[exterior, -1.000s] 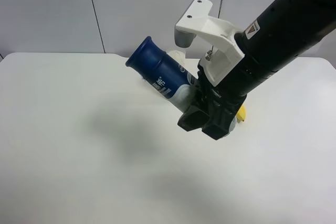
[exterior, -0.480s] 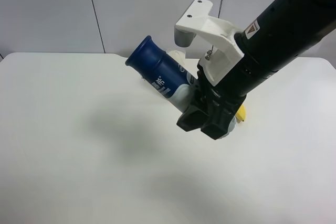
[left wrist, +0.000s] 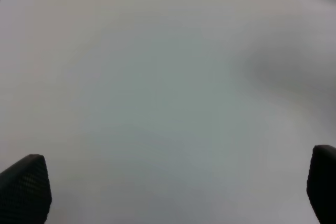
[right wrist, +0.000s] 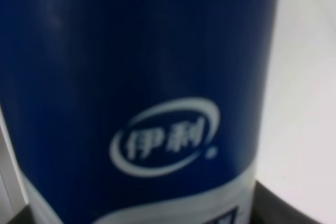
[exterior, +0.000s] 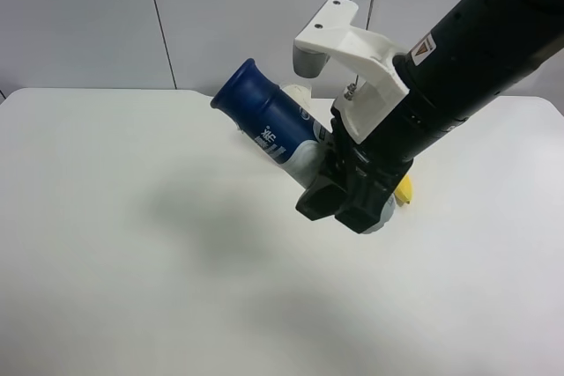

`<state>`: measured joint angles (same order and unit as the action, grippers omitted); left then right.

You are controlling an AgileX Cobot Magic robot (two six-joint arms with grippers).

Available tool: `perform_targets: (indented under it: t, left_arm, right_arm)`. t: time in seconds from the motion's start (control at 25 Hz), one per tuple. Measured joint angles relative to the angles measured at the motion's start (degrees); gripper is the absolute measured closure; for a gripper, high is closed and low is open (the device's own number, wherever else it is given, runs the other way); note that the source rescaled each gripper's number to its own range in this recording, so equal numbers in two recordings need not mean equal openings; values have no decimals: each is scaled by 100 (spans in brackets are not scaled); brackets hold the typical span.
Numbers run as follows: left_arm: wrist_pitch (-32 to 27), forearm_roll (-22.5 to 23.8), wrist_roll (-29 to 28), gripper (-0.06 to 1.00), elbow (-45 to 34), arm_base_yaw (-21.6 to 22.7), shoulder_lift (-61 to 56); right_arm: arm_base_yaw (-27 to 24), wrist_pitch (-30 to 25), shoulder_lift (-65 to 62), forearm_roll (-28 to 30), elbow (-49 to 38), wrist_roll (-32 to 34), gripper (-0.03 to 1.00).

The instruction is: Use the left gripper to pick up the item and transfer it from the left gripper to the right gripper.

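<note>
The item (exterior: 269, 121), a bottle with a wide dark-blue cap and blue label, is held tilted in the air above the white table (exterior: 132, 217). Its cap points up and toward the exterior high view's left. The right gripper (exterior: 348, 195), on the arm with the white bracket, is shut on the bottle's white lower body. The right wrist view is filled by the blue label of the item (right wrist: 142, 87), with dark fingers (right wrist: 291, 208) at the edges. The left gripper (left wrist: 173, 182) stands open over bare table, nothing between its fingers (left wrist: 26, 187). It is outside the exterior high view.
A yellow banana (exterior: 404, 189) peeks out behind the right gripper, lying on the table. A bit of a white cylinder (exterior: 300, 92) shows behind the bottle. The table's back edge runs along a grey wall.
</note>
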<state>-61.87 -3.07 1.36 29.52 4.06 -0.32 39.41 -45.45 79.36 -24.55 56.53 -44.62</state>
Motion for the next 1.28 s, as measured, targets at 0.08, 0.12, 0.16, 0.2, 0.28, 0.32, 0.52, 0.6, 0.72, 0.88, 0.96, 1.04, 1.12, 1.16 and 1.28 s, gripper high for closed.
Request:
perform_targets:
  t: [0.08, 0.12, 0.16, 0.2, 0.28, 0.32, 0.52, 0.6, 0.72, 0.88, 0.96, 1.04, 1.12, 1.16, 1.28]
  left_arm:
    - [53, 2, -54, -5, -39, 0, 0]
    - [81, 7, -78, -5, -39, 0, 0]
    - [110, 7, -79, -5, -39, 0, 0]
    - [115, 7, -83, -5, -39, 0, 0]
    - [115, 7, -98, -5, -39, 0, 0]
    - [115, 7, -98, -5, -39, 0, 0]
    - [115, 7, -98, -5, -39, 0, 0]
    - [115, 7, -98, -5, -39, 0, 0]
    - [117, 7, -98, -5, -39, 0, 0]
    - [117, 7, -98, -5, -39, 0, 0]
    - [117, 7, -98, -5, -39, 0, 0]
    - [117, 7, -98, -5, -39, 0, 0]
    - [117, 7, -98, -5, -39, 0, 0]
    - [117, 7, -98, -5, -39, 0, 0]
    - [117, 7, -98, -5, -39, 0, 0]
  right_arm:
    - [0, 0, 0, 0, 0, 25, 97]
    - [0, 0, 0, 0, 0, 36, 97]
    - [0, 0, 0, -4, 0, 41, 97]
    - [0, 0, 0, -4, 0, 42, 97]
    - [0, 0, 0, -4, 0, 95, 97]
    - [0, 0, 0, -4, 0, 131, 97]
    - [0, -13, -69, 34, 0, 468, 97]
    - [0, -85, -166, 146, 0, 724, 97]
    - [0, -351, -352, 473, 0, 1288, 97]
    - [0, -629, -630, 1028, 0, 2279, 97]
    - [0, -669, -792, 1231, 0, 2682, 97]
    - [-11, -816, -916, 1442, 0, 3064, 97]
    - [-18, -1071, -1011, 1642, 0, 3442, 97]
    - [-18, -1174, -1037, 1768, 0, 3633, 97]
    - [-18, -1378, -1082, 2212, 0, 4171, 97]
